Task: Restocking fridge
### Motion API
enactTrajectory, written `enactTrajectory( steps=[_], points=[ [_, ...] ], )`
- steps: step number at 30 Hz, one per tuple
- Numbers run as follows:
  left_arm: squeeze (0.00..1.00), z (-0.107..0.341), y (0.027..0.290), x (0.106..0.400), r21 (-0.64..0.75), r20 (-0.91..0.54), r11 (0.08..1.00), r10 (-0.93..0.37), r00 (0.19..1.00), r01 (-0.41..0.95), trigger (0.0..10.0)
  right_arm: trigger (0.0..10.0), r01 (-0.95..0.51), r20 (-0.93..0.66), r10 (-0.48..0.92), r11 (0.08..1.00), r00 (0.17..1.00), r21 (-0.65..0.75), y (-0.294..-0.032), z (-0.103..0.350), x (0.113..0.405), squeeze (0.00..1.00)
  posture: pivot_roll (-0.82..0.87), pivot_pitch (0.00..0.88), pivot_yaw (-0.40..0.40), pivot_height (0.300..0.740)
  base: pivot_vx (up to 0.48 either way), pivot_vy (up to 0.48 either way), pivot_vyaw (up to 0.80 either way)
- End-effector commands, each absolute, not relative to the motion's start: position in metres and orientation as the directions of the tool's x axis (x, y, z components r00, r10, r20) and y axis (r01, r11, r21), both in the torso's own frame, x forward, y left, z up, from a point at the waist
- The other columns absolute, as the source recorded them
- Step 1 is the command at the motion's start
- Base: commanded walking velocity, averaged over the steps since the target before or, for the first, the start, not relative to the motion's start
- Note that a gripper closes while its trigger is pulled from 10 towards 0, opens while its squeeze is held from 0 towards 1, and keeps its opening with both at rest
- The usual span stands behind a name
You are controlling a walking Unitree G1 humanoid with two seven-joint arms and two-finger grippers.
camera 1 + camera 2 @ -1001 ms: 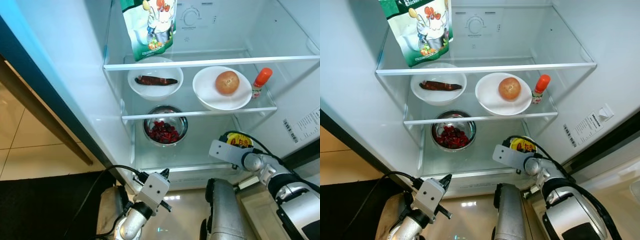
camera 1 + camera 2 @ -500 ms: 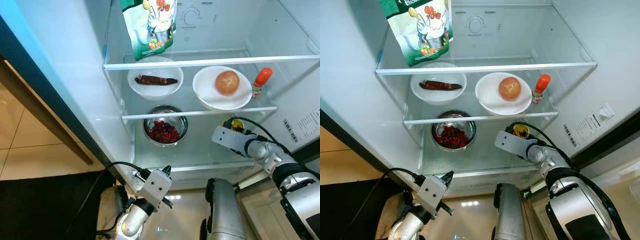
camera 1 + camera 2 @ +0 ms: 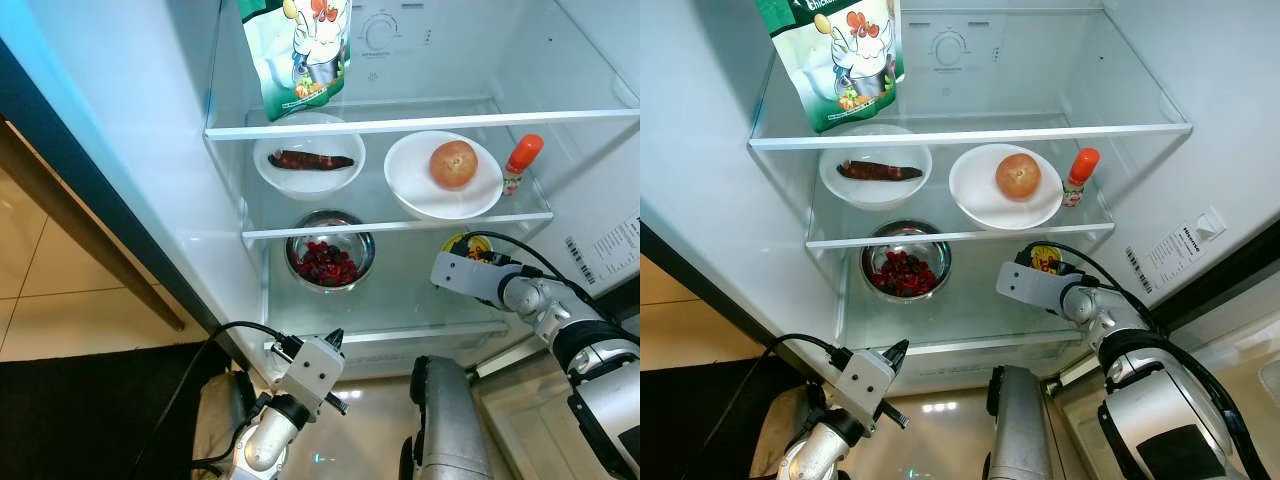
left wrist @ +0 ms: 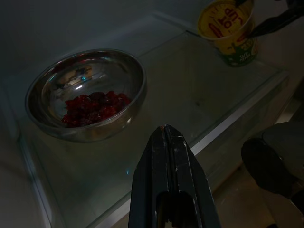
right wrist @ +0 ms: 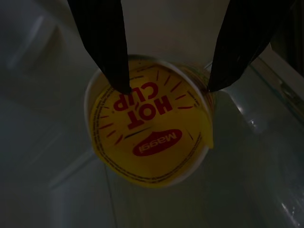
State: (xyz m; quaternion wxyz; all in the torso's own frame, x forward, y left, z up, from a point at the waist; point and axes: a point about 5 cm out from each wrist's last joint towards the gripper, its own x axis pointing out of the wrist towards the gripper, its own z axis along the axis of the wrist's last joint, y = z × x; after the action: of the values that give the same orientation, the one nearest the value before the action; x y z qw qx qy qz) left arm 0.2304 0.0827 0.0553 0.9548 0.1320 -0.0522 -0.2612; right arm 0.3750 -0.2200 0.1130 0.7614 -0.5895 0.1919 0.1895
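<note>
The right tool [image 5: 166, 88] hangs just above the Maggi Hot Cup noodle cup [image 5: 149, 126] standing upright on the fridge's lower glass shelf [image 3: 400, 300], its 2 fingers apart and straddling the cup's near rim.

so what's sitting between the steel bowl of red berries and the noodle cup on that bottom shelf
Nothing: in the left wrist view, only bare glass shelf lies between the steel bowl of red berries and the noodle cup.
</note>
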Motion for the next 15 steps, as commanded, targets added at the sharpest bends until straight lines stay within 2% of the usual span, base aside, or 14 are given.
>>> enactTrajectory(
  steps=[1,15],
  points=[
    [0.0,0.045,0.082,0.225,0.268,-0.02,0.822,-0.517,0.856,0.503,10.0,10.0,-0.551,-0.557,0.045,0.223,0.83,-0.804,-0.224,0.102,0.369,0.0,-0.01,0.301,-0.038,0.415,0.0,0.0,0.0],
    [0.0,0.045,0.082,0.225,0.272,-0.022,0.819,-0.519,0.854,0.505,10.0,10.0,-0.593,-0.614,-0.055,0.204,0.788,-0.779,-0.242,0.097,0.362,0.0,-0.01,0.293,-0.038,0.415,0.0,0.0,0.0]
  ],
)
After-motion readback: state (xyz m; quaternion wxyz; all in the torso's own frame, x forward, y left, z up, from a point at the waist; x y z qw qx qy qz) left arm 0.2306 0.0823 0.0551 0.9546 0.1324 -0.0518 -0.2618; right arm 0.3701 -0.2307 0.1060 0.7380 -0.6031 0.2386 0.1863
